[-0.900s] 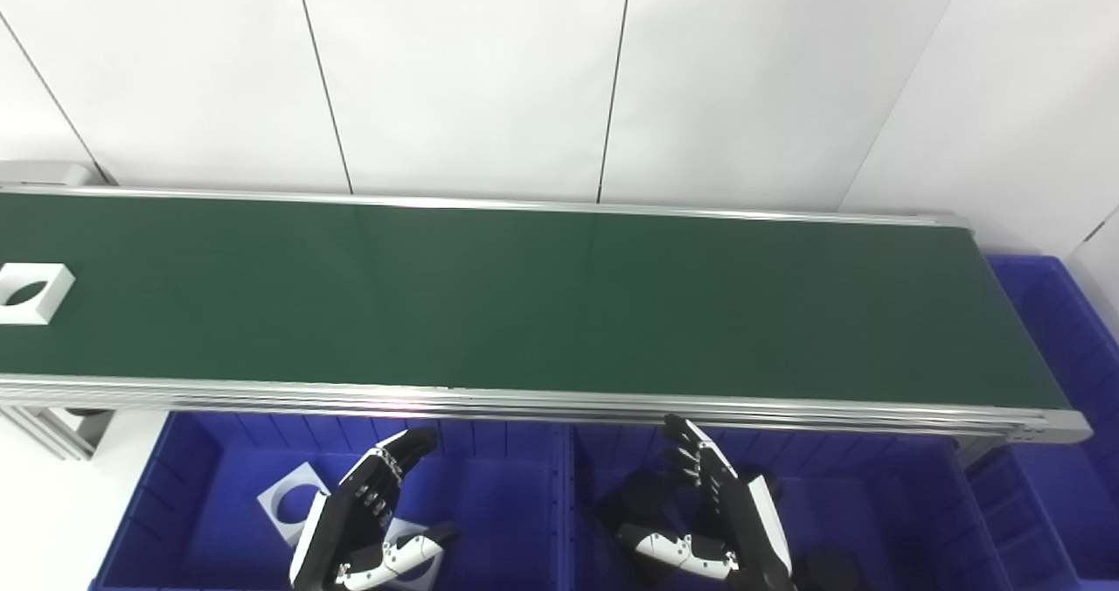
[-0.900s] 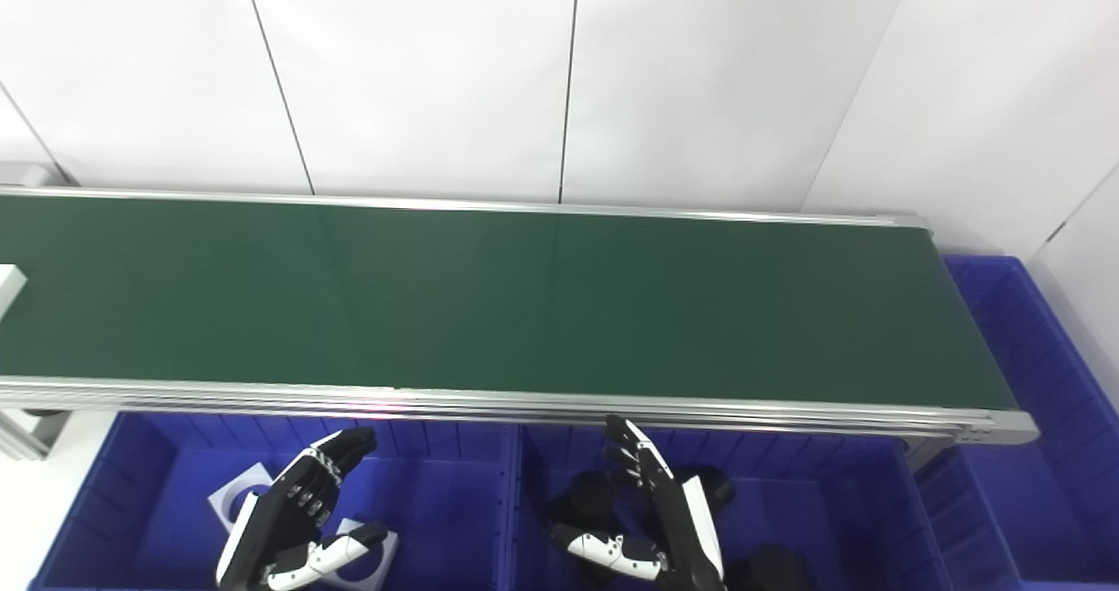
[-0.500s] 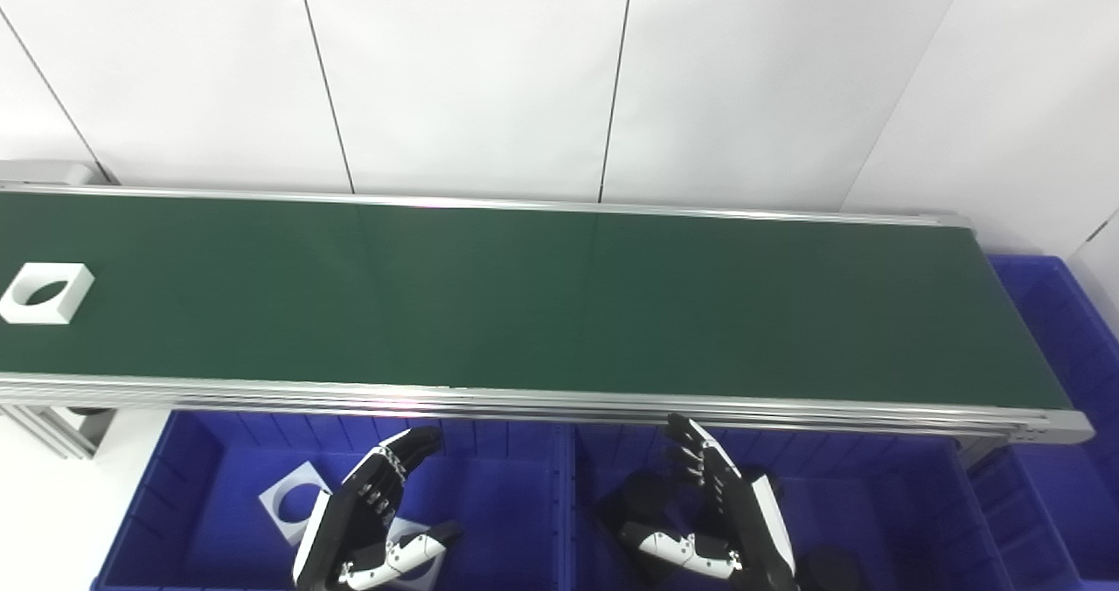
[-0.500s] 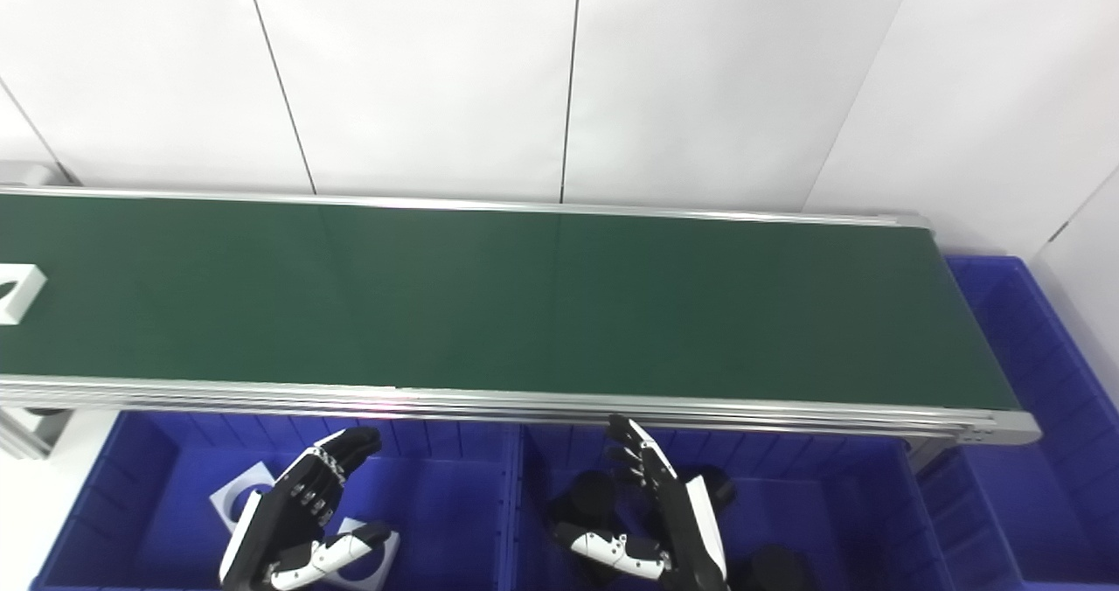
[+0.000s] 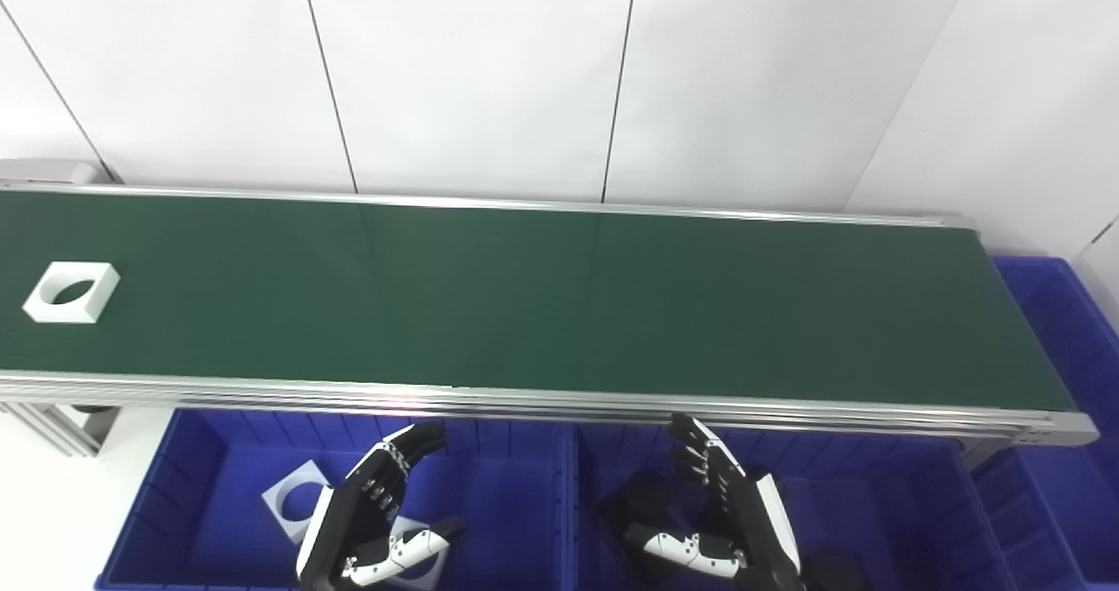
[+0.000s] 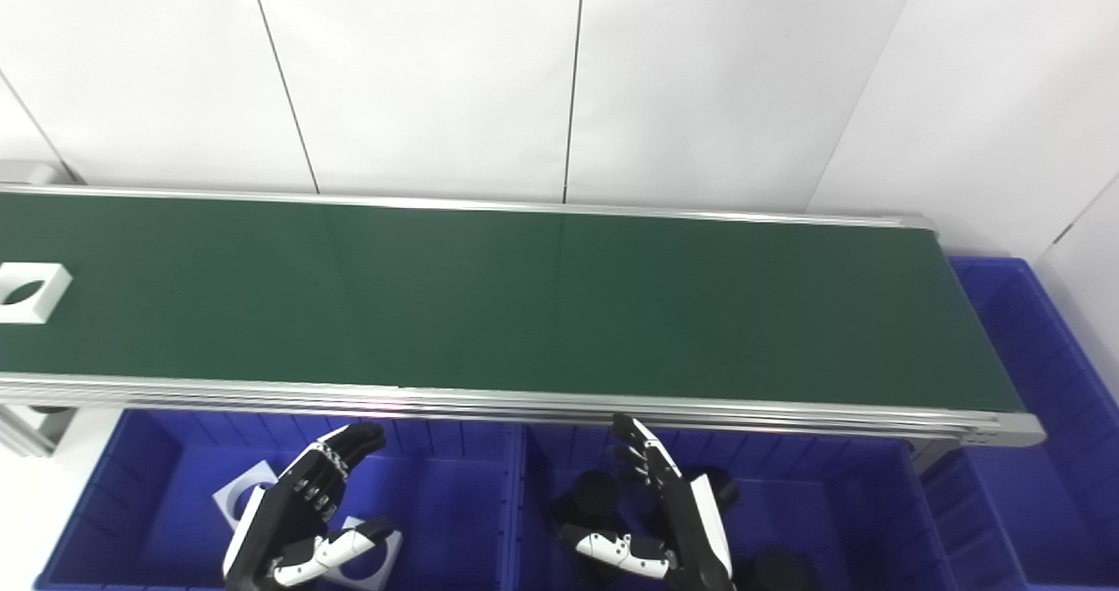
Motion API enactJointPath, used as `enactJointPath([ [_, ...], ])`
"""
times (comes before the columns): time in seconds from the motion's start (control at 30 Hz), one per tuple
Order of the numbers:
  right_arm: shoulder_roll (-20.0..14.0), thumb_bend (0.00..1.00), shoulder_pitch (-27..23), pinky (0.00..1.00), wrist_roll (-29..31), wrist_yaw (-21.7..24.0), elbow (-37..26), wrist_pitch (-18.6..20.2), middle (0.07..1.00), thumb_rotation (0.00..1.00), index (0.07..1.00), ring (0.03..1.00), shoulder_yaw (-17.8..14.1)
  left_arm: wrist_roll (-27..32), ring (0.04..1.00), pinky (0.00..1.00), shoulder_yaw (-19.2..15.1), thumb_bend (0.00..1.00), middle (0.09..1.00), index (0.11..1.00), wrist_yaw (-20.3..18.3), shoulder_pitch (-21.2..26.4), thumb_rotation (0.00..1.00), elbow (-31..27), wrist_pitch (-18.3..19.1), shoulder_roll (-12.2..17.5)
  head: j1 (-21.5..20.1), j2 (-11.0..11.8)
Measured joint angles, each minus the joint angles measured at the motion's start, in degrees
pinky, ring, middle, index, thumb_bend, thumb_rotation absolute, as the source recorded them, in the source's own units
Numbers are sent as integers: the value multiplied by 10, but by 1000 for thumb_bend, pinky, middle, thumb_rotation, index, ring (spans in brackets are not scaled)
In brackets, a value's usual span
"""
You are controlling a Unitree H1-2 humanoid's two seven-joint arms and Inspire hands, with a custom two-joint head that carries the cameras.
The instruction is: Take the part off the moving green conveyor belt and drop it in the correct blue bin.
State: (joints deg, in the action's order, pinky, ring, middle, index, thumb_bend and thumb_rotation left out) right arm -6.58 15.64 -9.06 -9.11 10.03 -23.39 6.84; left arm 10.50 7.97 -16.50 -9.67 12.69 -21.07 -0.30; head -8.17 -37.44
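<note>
Honestly, both hands — left (image 5: 363, 521), right (image 5: 730, 525) — wait spread, empty; mistiming the belt (image 5: 559, 302) could miss the part (image 5: 72, 292).

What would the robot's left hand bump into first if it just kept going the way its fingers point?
Probably the conveyor's silver front rail. The left hand hovers open over the blue bin, fingers aimed up toward it. Depth is unclear; raised higher, it might clear the rail and meet the green belt.

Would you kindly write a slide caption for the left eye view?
White square part with a round hole rides the green conveyor belt while both open hands, left and right, wait over blue bins.
</note>
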Motion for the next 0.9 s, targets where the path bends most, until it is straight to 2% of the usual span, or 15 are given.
enactJointPath([
  [0.9,-1,692,-1,728,3,-1,0,0,865,164,882,814,0,-10,823,952,-1,634,809,754,2,2,0,2,0,-1,3,2],
])
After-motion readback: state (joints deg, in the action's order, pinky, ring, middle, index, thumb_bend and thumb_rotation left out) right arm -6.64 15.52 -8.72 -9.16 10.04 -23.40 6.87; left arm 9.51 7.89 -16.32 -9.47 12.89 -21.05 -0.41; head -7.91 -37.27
